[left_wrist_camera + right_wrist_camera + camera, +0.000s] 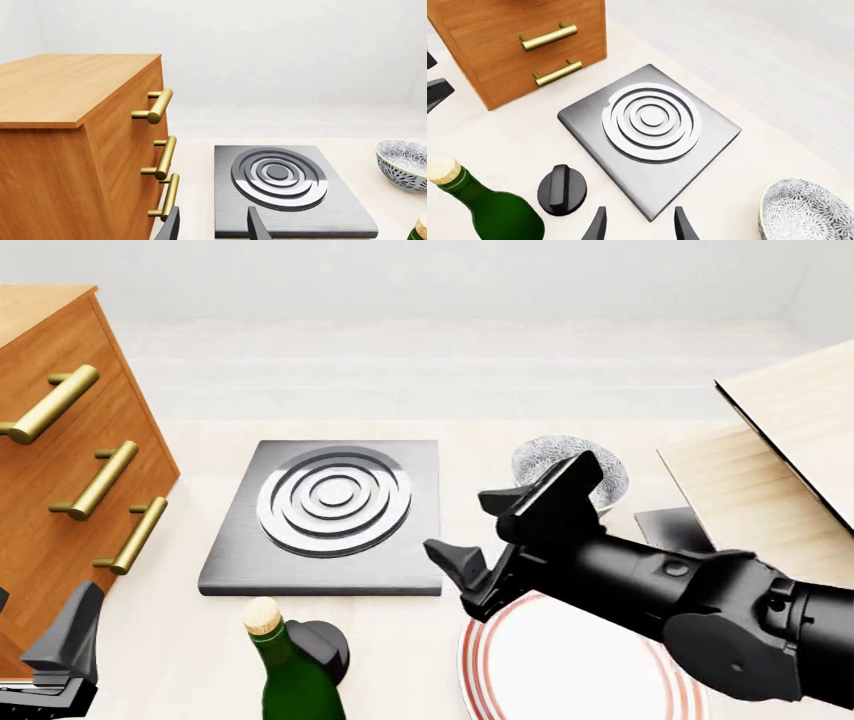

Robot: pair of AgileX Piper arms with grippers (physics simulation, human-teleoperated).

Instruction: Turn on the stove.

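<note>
The stove [327, 515] is a flat dark-grey slab with silver ring burners, lying on the table; it also shows in the left wrist view [287, 185] and right wrist view [650, 135]. Its small black round knob [562, 190] lies off the slab by the near edge, partly behind a green bottle in the front view [327, 645]. My right gripper [481, 532] is open and empty, hovering by the stove's near right corner; its fingertips show in the right wrist view [639, 227]. My left gripper [34, 625] is open and empty at the near left, beside the drawers [213, 227].
A wooden drawer cabinet [67, 460] with brass handles stands left of the stove. A corked green bottle [287, 680] stands by the knob. A red-ringed white plate [574, 670] lies under the right arm. A patterned bowl [574, 465] sits right of the stove. A wooden board [787, 420] is at the right.
</note>
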